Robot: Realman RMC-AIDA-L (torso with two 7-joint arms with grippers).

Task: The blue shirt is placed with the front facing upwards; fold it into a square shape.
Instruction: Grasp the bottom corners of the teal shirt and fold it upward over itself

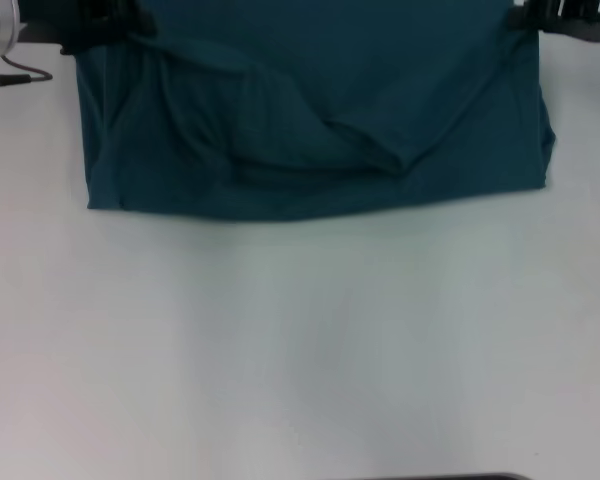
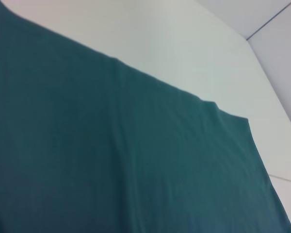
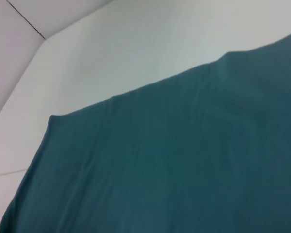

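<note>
Blue shirt (image 1: 320, 110): soft matt teal cloth, knit-like cotton look, no sheen, loose creases and a ridge of folds across the middle. Bench (image 1: 300, 350): smooth white surface, faint satin finish, thin seam lines showing in the wrist views

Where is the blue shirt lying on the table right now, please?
In the head view, the blue shirt lies on the far part of the white table, with the left gripper and right gripper at its far corners.
</note>
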